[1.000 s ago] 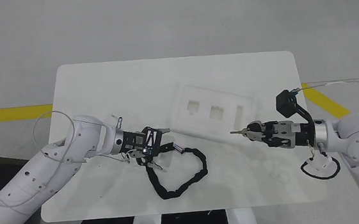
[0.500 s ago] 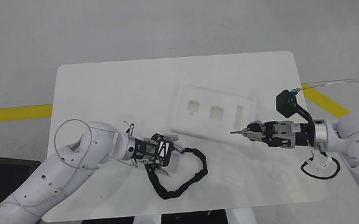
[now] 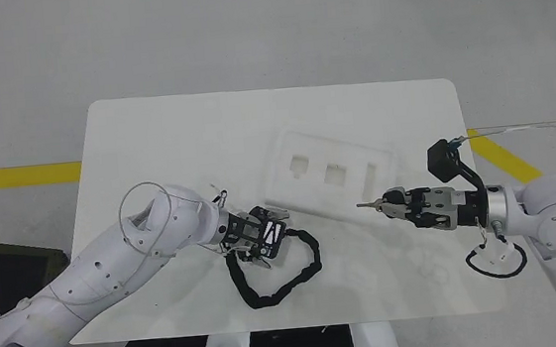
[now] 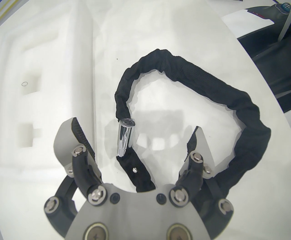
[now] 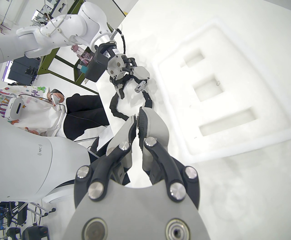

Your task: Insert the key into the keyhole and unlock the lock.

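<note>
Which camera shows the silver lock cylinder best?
Left wrist view: the cylinder lies close and whole inside the open left gripper. The right wrist view shows it small, far off; in the top view it's hidden under the gripper.

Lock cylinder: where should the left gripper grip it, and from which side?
Clamp the chrome cylinder mid-length across its round sides, coming down from above. It already lies between the fingers of the open left gripper, and it is rigid, while the sleeved chain looks floppy.
</note>
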You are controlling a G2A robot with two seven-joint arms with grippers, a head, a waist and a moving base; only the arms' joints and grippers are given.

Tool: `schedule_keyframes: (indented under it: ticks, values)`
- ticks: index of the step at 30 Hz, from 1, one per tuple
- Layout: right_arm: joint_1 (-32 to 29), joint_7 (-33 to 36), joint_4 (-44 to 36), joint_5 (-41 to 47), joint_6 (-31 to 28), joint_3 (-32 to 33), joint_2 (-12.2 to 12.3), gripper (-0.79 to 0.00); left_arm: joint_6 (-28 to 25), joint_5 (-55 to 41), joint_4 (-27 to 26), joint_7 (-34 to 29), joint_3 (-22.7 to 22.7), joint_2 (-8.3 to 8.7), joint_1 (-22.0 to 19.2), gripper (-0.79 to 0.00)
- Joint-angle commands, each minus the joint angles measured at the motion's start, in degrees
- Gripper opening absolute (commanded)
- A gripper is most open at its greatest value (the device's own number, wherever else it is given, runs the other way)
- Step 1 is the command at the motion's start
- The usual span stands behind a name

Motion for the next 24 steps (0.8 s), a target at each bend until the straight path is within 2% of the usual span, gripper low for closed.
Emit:
schedule_keyframes:
  ticks: [1, 7, 13, 15, 24]
  values:
    - [0.0, 0.0, 0.0, 0.0, 0.0, 0.0, 0.0, -0.785, -0.1, 0.4, 0.7, 0.5, 0.0, -0.32, -0.1, -0.092]
    - [0.0, 0.0, 0.0, 0.0, 0.0, 0.0, 0.0, -0.785, -0.4, 1.3, 1.6, 1.3, -0.4, -0.75, 0.1, -0.185]
    - [0.0, 0.0, 0.0, 0.0, 0.0, 0.0, 0.0, -0.785, -0.4, 1.8, 2.5, 1.4, -1.4, -0.78, 0.8, -0.2]
    - [0.0, 0.0, 0.0, 0.0, 0.0, 0.0, 0.0, -0.785, -0.5, 2.0, 2.6, 1.1, -1.6, -0.88, 0.9, -0.259]
    - [0.0, 0.0, 0.0, 0.0, 0.0, 0.0, 0.0, -0.785, -0.8, 1.8, 3.1, -0.1, -2.3, -1.66, 1.1, -0.385]
